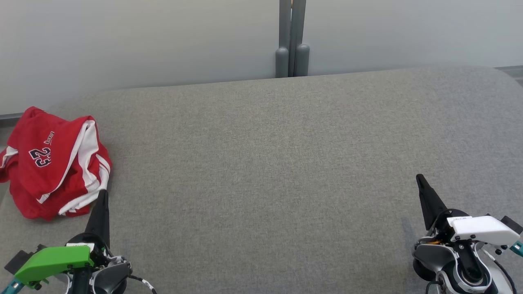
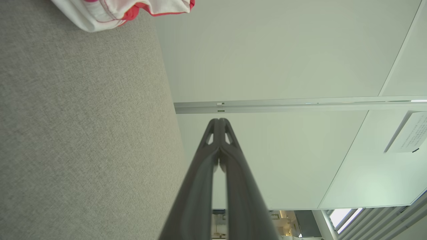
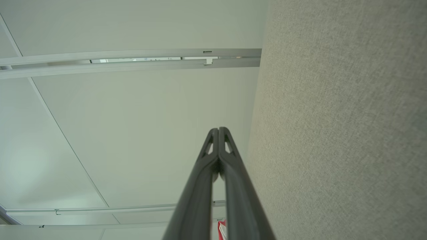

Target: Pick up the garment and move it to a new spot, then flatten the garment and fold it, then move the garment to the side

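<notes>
The garment [image 1: 55,163], a red jersey with white stripes and a dark number, lies crumpled at the far left edge of the grey padded surface [image 1: 269,171]. My left gripper [image 1: 104,194] is shut and empty, its tip just right of the garment's lower right corner. A white and red edge of the garment [image 2: 113,11] sits at the top left of the left wrist view, beyond the shut left gripper [image 2: 219,120]. My right gripper [image 1: 419,177] is shut and empty at the lower right, far from the garment. In the right wrist view the right gripper [image 3: 218,129] points at the pale wall.
The grey padded surface stretches wide between both arms. A pale wall [image 1: 143,36] runs behind it, with a grey vertical post [image 1: 292,41] at its middle. The surface's left edge lies close under the garment.
</notes>
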